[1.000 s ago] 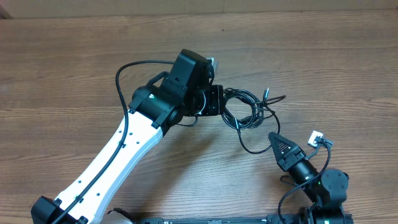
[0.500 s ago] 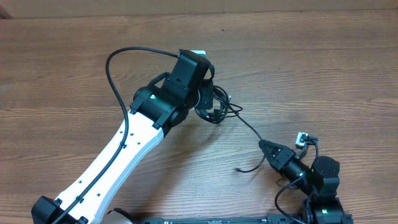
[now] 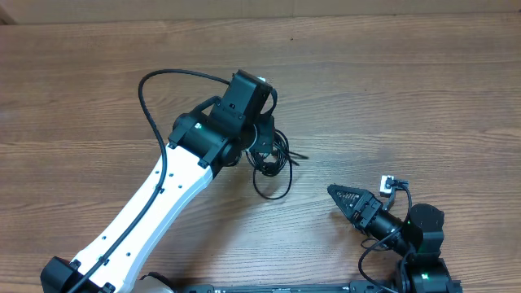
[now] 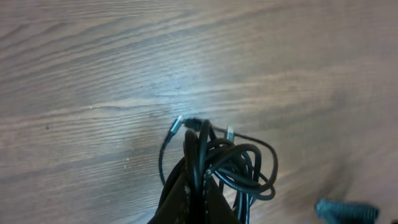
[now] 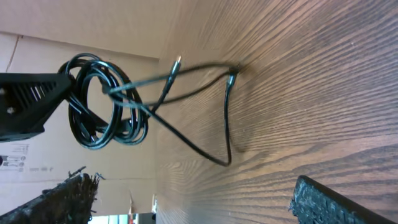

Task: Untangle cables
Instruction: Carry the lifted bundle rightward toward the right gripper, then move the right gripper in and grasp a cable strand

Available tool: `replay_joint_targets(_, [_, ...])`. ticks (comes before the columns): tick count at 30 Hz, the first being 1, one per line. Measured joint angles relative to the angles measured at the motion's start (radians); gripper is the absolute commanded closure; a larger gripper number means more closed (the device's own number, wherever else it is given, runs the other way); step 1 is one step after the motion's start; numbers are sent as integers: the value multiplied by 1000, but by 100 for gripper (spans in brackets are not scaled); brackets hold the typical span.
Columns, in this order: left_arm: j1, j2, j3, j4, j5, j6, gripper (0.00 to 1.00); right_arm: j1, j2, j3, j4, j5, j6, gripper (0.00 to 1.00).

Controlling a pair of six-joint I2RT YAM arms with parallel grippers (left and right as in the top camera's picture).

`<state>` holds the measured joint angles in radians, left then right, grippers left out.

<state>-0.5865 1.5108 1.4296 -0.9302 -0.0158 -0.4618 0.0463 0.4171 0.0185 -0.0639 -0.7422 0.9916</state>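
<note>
My left end effector [image 3: 262,143] is clamped on the cables [image 3: 273,159]. The coil hangs from its closed fingers over the middle of the bench [image 3: 423,89], a little toward the near edge. My right end effector [image 3: 343,197] has its fingers wide apart with nothing between them, low over the bench by the near right corner.

My next move turns on where the bundle lies from that free right end effector: toward the left edge and somewhat farther from the near edge, near but not touching. The coil is held roughly upright, and from it a loose loop [image 3: 273,189] droops toward the near edge, its lower part down at the bench. In my right wrist view a silvery-tipped plug [image 5: 177,61] sticks out of the coil, and strands run from the coil to the wood. That drooping loop is the part nearest my right fingers, so I judge the right arm should reach leftward for it while the left holds the knot — then draw apart along the line between the two.
</note>
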Motion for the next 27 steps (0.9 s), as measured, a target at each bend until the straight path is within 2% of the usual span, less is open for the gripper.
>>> replay_joint_targets(3, [0, 0, 0, -2, 58, 84, 96, 0, 0, 0, 18, -7, 11, 0])
replay_joint_targets(8, [0, 0, 0, -5, 100, 132, 96, 0, 3, 1, 227, -50, 53, 0])
replay_joint_targets(11, [0, 0, 0, -6, 109, 144, 96, 0, 6, 21, 200, -56, 69, 1])
replay_joint_targets(16, [0, 0, 0, -6, 110, 126, 96, -1, 60, 177, 13, -34, 91, 0])
replay_joint_targets(18, [0, 0, 0, -9, 97, 71, 96, -1, 89, 233, -47, -27, 113, 0])
replay_joint_targets(19, [0, 0, 0, -20, 70, -7, 96, 0, 130, 283, -79, -27, 156, 0])
replay_joint_targets(23, [0, 0, 0, -62, -45, -266, 96, 0, 193, 301, -79, -37, 286, 0])
replay_joint_targets(27, [0, 0, 0, -70, -117, -460, 96, 0, 231, 301, -79, -44, 379, 0])
